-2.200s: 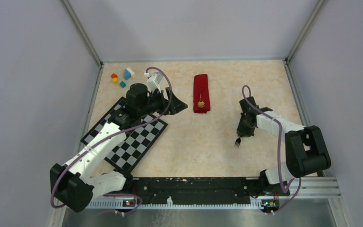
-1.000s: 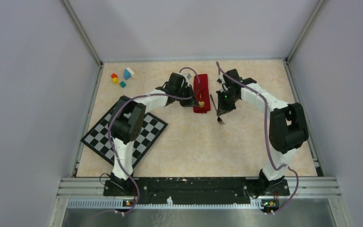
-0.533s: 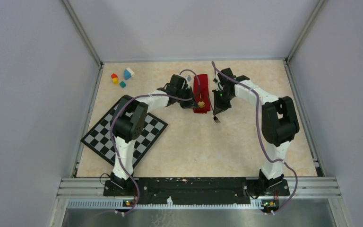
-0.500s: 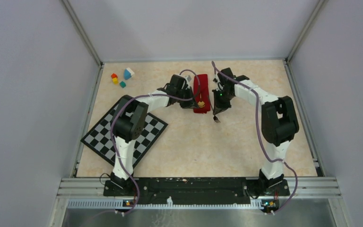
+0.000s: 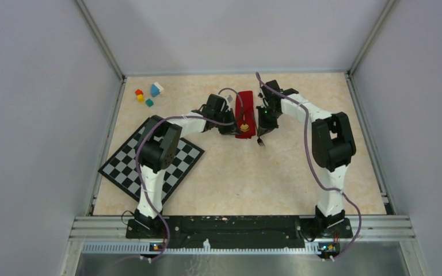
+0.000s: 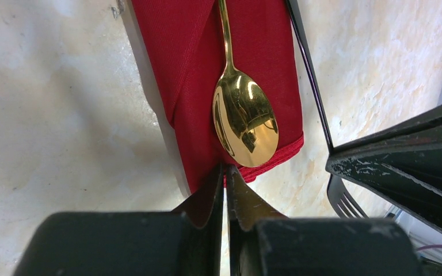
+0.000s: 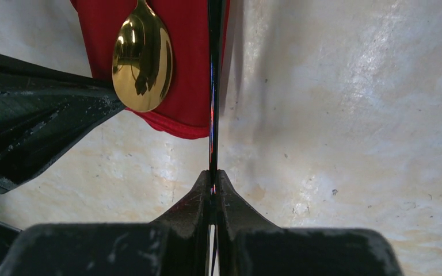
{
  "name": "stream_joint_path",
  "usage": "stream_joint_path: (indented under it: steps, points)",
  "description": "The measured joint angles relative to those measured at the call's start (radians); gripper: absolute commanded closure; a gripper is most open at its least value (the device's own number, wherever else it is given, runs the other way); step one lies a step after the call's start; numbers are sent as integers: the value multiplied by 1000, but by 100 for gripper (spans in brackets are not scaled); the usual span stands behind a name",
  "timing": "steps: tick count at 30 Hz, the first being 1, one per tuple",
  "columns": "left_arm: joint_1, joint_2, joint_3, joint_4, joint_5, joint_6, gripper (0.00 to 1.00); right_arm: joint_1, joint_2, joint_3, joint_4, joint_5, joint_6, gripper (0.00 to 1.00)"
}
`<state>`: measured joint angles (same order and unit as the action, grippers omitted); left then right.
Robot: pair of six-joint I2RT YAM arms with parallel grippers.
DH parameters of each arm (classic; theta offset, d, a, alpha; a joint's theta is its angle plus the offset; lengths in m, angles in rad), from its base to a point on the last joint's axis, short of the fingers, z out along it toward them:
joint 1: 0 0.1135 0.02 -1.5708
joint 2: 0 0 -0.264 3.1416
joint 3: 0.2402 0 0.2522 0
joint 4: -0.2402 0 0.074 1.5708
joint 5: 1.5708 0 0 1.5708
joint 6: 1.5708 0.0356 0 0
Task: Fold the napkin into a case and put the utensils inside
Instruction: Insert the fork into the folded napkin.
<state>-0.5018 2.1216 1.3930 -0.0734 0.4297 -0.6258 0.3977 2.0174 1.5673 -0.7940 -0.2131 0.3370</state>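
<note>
Marbled tabletop (image 5: 236, 178): left hand (image 6: 225, 172) pinches red cloth case (image 6: 265, 69); right hand (image 7: 213, 175) clamps thin fork (image 7: 213, 86).

**Illumination:** bright, even and diffuse, from overhead.
**Walls** (image 5: 34, 115): flat lilac-grey in the top view.
**Shadows:** faint and soft-edged on the surface (image 5: 236, 172). A grey band runs beside the edge of the napkin (image 6: 184, 46) in the left wrist view. A paler band lies right of the fork (image 7: 213, 86) handle in the right wrist view.
**Glare:** the spoon (image 6: 244, 123) bowl is mirror-bright and reflects dark shapes. A mild sheen lies on the surface's marbling.
**Focus:** the top view is sharp, though small things render coarse. The wrist views are crisp on the cloth weave. The left claw (image 6: 224, 172) and right claw (image 7: 213, 175) turn soft at their bases, nearest the lens.
</note>
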Motion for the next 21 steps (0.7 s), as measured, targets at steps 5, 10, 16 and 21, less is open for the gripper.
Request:
stream_joint_path:
  steps: [5,10,16,21]
  points:
    - [0,0,-4,6,0,0,92,2,35,40,1,6,15,100]
    - [0,0,-4,7,0,0,92,13,53,71,4,10,28,100]
    - [0,0,-6,10,0,1,93,25,89,116,19,21,47,100]
    - [0,0,-6,12,0,1,93,25,133,151,39,40,67,100]
